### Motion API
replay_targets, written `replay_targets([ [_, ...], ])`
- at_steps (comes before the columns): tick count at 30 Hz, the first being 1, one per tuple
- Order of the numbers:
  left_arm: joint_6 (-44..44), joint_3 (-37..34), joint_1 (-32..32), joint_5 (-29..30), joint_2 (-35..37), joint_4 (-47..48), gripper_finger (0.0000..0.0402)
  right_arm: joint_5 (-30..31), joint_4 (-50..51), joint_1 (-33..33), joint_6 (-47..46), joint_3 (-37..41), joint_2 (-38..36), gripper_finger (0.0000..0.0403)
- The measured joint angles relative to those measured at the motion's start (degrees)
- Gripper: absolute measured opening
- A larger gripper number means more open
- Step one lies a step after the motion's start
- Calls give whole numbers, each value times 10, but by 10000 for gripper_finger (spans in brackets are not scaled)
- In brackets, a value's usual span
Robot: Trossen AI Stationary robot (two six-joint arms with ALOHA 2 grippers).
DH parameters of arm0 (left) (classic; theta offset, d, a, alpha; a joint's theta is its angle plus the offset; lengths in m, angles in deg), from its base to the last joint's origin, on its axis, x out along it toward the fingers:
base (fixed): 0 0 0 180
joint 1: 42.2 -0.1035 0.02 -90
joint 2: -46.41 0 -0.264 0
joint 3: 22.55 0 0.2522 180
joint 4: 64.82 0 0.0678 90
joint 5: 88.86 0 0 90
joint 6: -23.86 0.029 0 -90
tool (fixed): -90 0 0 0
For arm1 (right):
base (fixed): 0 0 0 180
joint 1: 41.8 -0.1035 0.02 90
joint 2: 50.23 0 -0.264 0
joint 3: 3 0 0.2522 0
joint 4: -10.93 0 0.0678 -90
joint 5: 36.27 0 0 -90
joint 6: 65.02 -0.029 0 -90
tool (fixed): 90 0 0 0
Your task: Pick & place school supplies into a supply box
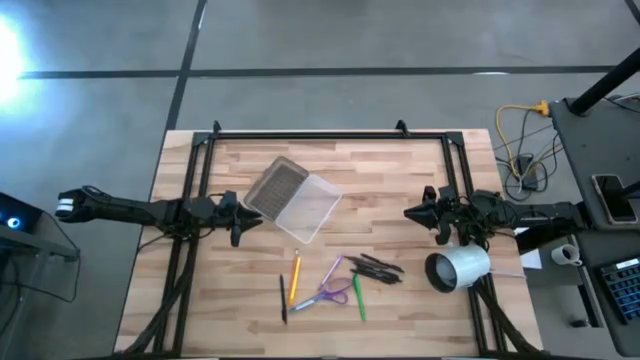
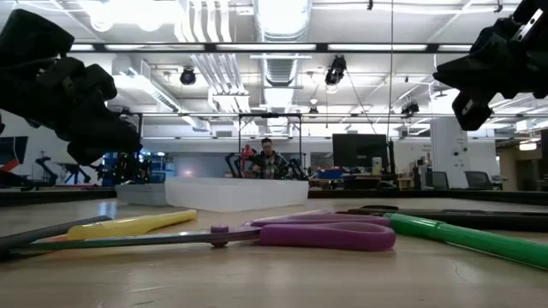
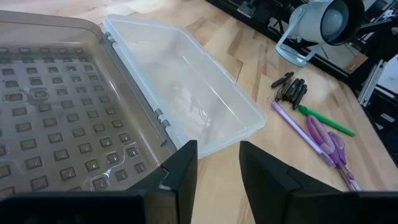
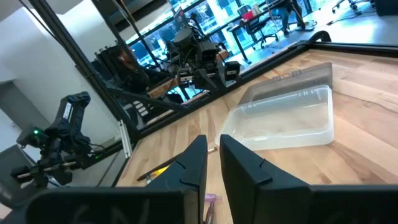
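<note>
Butcher-block planks make up the tabletop (image 1: 400, 180), framed by black rails and set on a grey concrete floor. At its left side the left gripper (image 1: 247, 220) hangs with its two fingers parted and a clear gap between them, holding nothing; the supply box (image 1: 293, 198) lies open just ahead of its fingertips, the ribbed grey lid (image 3: 56, 143) closest and the clear tray (image 3: 193, 99) hinged on the far side of it. From the opposite edge the right gripper (image 1: 412, 212) points toward the box, its fingers drawn nearly together with only a slim slot between them, gripping nothing. Between the two grippers, nearer the front of the table, lie the school supplies: a yellow pencil (image 1: 295, 278), a dark pen (image 1: 283, 298), purple-handled scissors (image 1: 335, 293), a lilac pen (image 1: 331, 270), a green marker (image 1: 358, 297) and a cluster of black pens (image 1: 375, 267). Close beside the right gripper's wrist a white cylinder (image 1: 459, 268) lies on its side. Far beyond the table, a person (image 2: 269, 160) sits in the workshop.
</note>
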Motion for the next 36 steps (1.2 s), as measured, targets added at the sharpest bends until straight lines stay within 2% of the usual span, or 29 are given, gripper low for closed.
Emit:
replay_targets([
  [6, 0, 0, 0, 0, 0, 0, 104, -8, -8, 0, -27, 0, 0, 38],
  [10, 0, 0, 0, 0, 0, 0, 104, -129, -64, -2, -166, -11, 13, 38],
  [13, 0, 0, 0, 0, 0, 0, 104, -216, -72, -10, -161, -10, 37, 38],
  [16, 0, 0, 0, 0, 0, -1, 104, -243, -59, -17, -150, -20, 84, 38],
  [18, 0, 0, 0, 0, 0, 0, 104, -238, -7, -17, -150, -45, 132, 38],
  [20, 0, 0, 0, 0, 0, 0, 104, -206, 71, -16, -146, -83, 199, 38],
  [23, 0, 0, 0, 0, 0, 0, 104, -138, 152, -17, -77, -151, 306, 38],
  [25, 0, 0, 0, 0, 0, 0, 104, -125, 163, -16, -21, -194, 379, 38],
  [29, 0, 0, 0, 0, 0, 0, 104, -162, 202, -15, 28, -270, 529, 38],
  [32, 0, 0, 0, 0, 0, 0, 104, -193, 272, -15, 56, -325, 627, 38],
  [36, 0, 0, 0, 0, 0, 0, 104, -226, 302, -12, 104, -355, 729, 38],
])
